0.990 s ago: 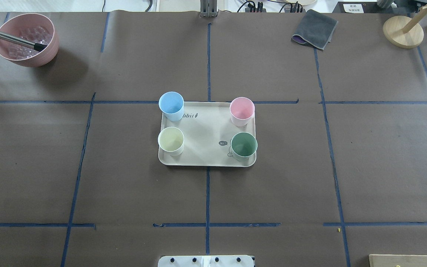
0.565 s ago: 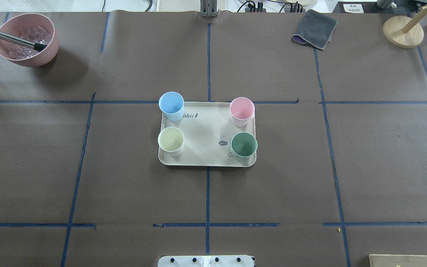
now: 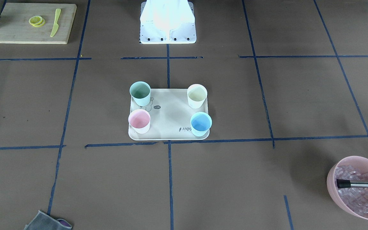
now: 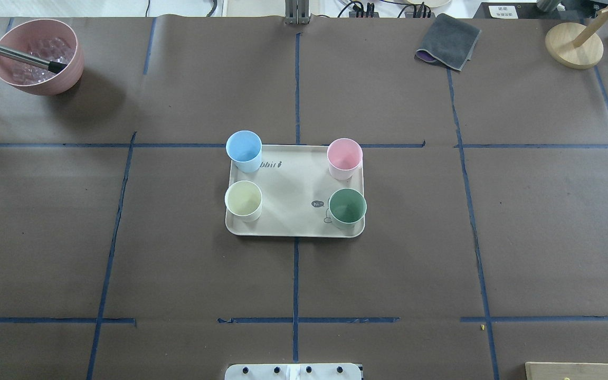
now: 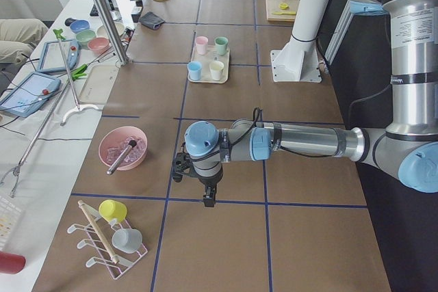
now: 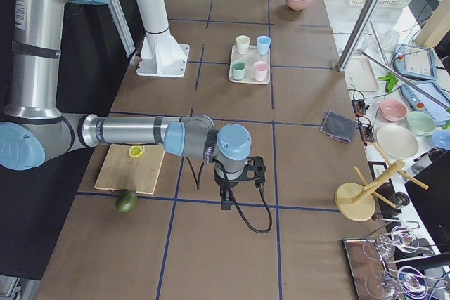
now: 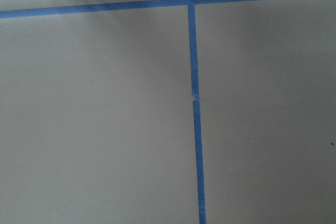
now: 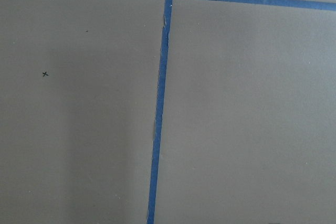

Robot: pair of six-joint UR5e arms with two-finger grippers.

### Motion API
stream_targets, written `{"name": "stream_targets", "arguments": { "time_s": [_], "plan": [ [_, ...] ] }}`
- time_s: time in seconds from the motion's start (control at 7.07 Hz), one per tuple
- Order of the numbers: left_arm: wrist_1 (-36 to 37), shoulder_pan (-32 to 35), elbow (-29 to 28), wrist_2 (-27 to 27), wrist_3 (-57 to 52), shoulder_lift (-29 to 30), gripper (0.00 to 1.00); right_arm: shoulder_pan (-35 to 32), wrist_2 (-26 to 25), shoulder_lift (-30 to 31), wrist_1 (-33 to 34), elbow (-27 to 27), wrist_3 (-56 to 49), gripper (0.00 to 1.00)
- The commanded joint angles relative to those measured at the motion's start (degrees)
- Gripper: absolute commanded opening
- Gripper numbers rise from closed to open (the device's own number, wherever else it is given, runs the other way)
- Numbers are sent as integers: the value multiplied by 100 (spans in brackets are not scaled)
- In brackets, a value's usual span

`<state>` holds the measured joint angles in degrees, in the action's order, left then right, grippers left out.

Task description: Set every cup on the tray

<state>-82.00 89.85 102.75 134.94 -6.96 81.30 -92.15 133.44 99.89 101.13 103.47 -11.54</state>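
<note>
Matte, tapered and handleless: blue cup (image 4: pixel 244 148) and pink cup (image 4: pixel 344 155) at the far corners, yellow cup (image 4: pixel 243 199) and green cup (image 4: pixel 347 207) at the near corners of the flat cream tray (image 4: pixel 293 190). All four upright inside its raised rim and rounded corners. Broad stretches of brown paper on the bench (image 4: pixel 177 264) on every side of the tray, crossed by blue tape. Left pincer (image 5: pixel 207 197) and right pincer (image 6: pixel 226 200) pointing down toward opposite bench ends, well apart from the tray. Spread or pressed together: both spread wide.
</note>
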Motion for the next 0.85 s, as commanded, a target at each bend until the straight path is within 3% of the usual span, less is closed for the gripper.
{"name": "stream_targets", "arguments": {
  "time_s": [0.0, 0.71],
  "plan": [
    [0, -20, 61, -11, -24, -27, 100, 30, -3, -22, 3, 16, 55, 100],
    [0, -47, 79, 6, -42, 0, 100, 30, 33, 39, -287, -81, 56, 100]
  ]
}}
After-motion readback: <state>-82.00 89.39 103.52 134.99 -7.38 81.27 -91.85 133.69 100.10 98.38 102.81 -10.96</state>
